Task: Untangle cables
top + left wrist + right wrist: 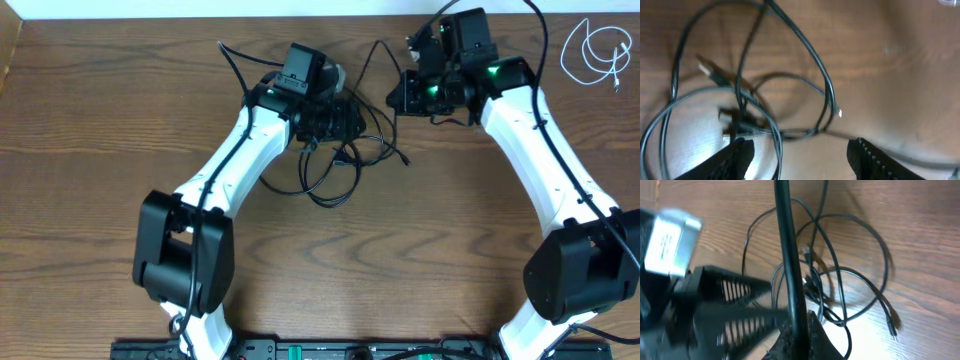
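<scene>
Two white robot arms bent inward over a brown wooden table point(90, 140), seen from above. Between them, at the far middle of the tabletop, a loose tangle of black cables point(335, 170), looping and crossing one another, small plugs at several ends. Well above the tangle, the left gripper point(345, 122); in its wrist view, ridged fingers point(737, 157) spread wide apart and gripping nothing, with loops and a cluster of plugs lying on the wood between and beyond them. Just right of the tangle, the right gripper point(398, 100), fingers point(805, 335) pressed together on one black cable point(785, 255), that strand stretched straight away from the grip, the remaining loops spread on the wood below. Coiled alone near the far right corner, a white cable point(595, 50), well apart from the black ones and from both grippers.
</scene>
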`<state>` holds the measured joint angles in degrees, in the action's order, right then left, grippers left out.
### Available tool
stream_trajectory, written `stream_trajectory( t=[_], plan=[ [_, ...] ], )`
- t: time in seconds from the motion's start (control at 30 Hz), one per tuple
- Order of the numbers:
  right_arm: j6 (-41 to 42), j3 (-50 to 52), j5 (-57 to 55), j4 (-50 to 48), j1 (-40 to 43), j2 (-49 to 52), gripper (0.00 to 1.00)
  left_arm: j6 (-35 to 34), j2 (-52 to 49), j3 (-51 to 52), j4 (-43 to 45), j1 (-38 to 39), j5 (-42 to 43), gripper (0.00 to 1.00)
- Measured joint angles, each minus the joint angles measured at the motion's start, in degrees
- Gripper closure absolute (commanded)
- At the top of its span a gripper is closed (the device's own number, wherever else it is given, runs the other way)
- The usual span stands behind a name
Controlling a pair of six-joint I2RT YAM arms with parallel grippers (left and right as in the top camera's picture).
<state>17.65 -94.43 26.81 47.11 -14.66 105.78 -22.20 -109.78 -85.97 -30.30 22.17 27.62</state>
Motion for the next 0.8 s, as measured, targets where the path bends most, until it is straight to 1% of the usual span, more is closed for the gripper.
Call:
stream_trajectory(
  t=[0.23,0.5,0.57,0.6,0.63,0.67,0.7,0.8],
  plan=[
    [-0.3,0.0,-0.3,0.6,0.2,0.0,0.99,-9.9,-3.8,0.0,10.9,0.7,-1.9,0.33],
    [-0.3,0.0,-0.3,0.7,0.2,0.0,0.99,-19.6,-10.3,0.0,18.8,4.0,-3.8,0.33],
    [-0.3,0.0,-0.3,0.7,0.2,0.0,0.99,-21.5,-11.7,0.0,21.2,5.0,-4.4,0.36],
    [-0.3,0.0,-0.3,0.7,0.2,0.0,0.99,-22.2,-12.2,0.0,22.3,5.4,-4.6,0.41],
    [-0.3,0.0,-0.3,0.7,0.2,0.0,0.99,-23.0,-12.7,0.0,23.4,5.8,-4.9,0.52],
    [-0.3,0.0,-0.3,0.7,0.2,0.0,0.99,-23.7,-13.1,0.0,24.2,6.2,-5.1,0.68],
    [-0.3,0.0,-0.4,0.7,0.2,0.0,0.99,-24.2,-13.4,0.0,24.5,6.6,-5.3,0.92],
    [-0.3,0.0,-1.0,0.7,0.3,0.0,0.99,-24.4,-13.6,0.0,24.1,7.3,-5.5,0.92]
  ],
)
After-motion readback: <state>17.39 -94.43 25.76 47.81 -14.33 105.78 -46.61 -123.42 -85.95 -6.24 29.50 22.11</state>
